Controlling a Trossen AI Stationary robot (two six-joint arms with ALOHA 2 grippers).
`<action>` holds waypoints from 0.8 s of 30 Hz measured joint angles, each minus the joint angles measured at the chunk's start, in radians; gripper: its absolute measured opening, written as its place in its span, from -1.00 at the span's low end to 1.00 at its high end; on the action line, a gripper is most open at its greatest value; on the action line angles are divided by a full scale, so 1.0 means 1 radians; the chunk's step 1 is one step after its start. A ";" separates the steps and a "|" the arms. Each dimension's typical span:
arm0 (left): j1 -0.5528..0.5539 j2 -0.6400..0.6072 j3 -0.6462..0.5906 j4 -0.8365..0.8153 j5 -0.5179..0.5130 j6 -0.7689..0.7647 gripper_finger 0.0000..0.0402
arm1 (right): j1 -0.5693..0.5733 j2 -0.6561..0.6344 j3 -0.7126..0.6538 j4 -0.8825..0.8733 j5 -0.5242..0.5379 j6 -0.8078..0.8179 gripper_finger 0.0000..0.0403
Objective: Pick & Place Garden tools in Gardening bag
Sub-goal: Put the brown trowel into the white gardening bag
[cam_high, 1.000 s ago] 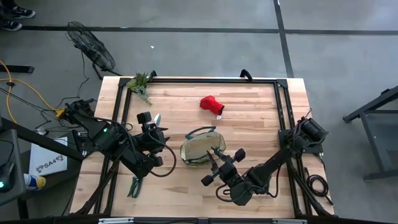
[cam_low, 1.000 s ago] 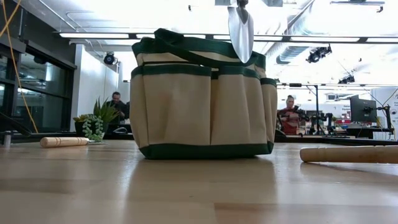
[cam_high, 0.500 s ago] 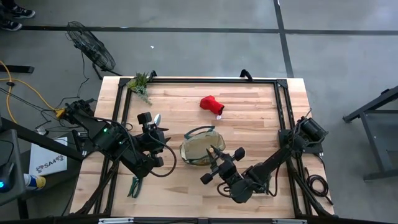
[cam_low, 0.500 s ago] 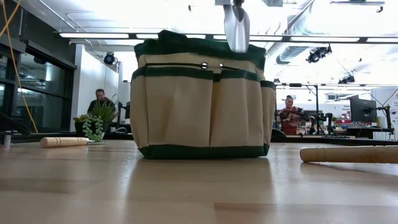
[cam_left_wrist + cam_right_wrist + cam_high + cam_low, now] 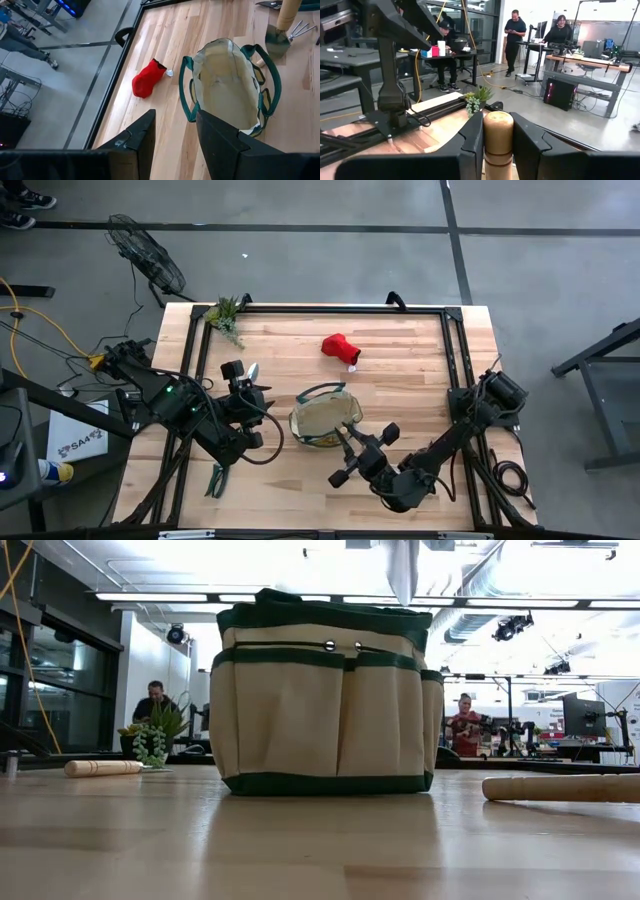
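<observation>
The tan gardening bag (image 5: 320, 710) with green trim stands open mid-table (image 5: 296, 420). My right gripper (image 5: 348, 438) is at its near right rim, shut on a wooden-handled trowel whose silver blade (image 5: 402, 568) hangs just above the bag's top. My left gripper (image 5: 175, 131) stays raised left of the bag (image 5: 258, 392), open with nothing between its fingers. A red glove (image 5: 340, 348) lies beyond the bag. Another trowel's blade (image 5: 252, 370) shows beside the left arm. Green pruners (image 5: 215, 478) lie near left. A wire rake (image 5: 303, 29) lies right of the bag. My right gripper pinches the trowel's wooden handle just below its rounded free end (image 5: 498, 142) between its two fingers. The fingers come in level and lie across the handle. The trowel hangs upright, blade (image 5: 278, 39) down, lifted clear of table and bag.
A leafy plant sprig (image 5: 225, 315) sits at the far left corner. Wooden handles lie on the table at left (image 5: 103, 768) and right (image 5: 560, 787) in the low view. A black frame (image 5: 450, 350) borders the tabletop. People stand in the room beyond.
My right gripper has risen a little and drawn toward the table's near right, lifting the trowel, so its blade tip now hangs higher above the bag's rim. The bag's green handle loop, slanting across the bag's front a second ago, no longer hangs there.
</observation>
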 joint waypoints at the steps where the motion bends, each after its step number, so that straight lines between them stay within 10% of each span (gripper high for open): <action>1: 0.000 0.000 0.000 0.000 0.000 0.000 -0.32 | -0.003 0.000 0.000 0.000 0.000 0.000 -0.69; 24: 0.000 0.000 0.000 0.000 0.001 0.000 -0.32 | -0.025 0.000 0.000 -0.027 -0.003 0.069 -0.69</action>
